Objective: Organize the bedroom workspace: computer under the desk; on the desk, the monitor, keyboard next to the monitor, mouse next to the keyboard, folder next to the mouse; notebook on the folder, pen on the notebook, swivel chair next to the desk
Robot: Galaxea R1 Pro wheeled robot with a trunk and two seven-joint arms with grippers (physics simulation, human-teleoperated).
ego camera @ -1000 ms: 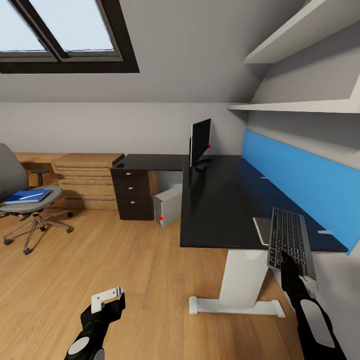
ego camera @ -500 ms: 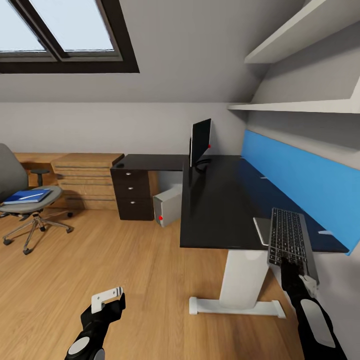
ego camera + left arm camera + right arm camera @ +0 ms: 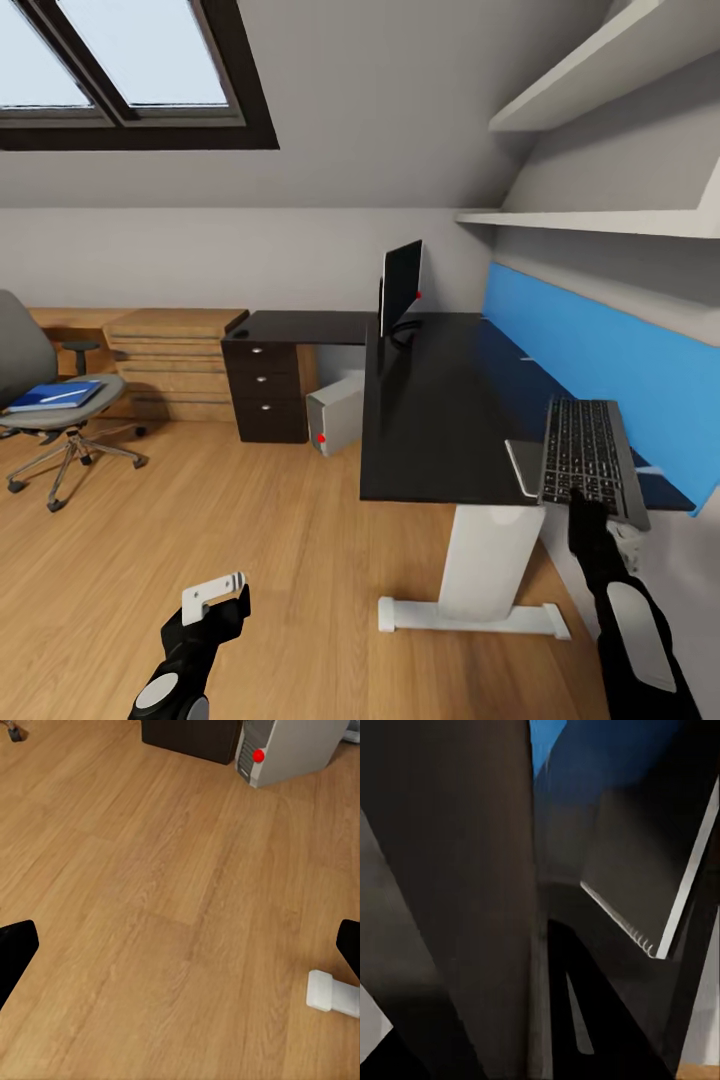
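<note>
Keyboard [image 3: 590, 452] now higher, silver-grey with dark keys, in right claw [image 3: 588, 505] grip.

We see the desk [image 3: 430, 400] with a black top, a white leg and a bright blue back panel. The keyboard [image 3: 590, 455] is silver-grey with dark keys. The folder [image 3: 55, 394] is blue on the grey swivel chair [image 3: 40, 400]. The floor [image 3: 250, 560] is light brown wood.

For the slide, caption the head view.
Right gripper holds the keyboard over the desk end, monitor at the far corner.
</note>
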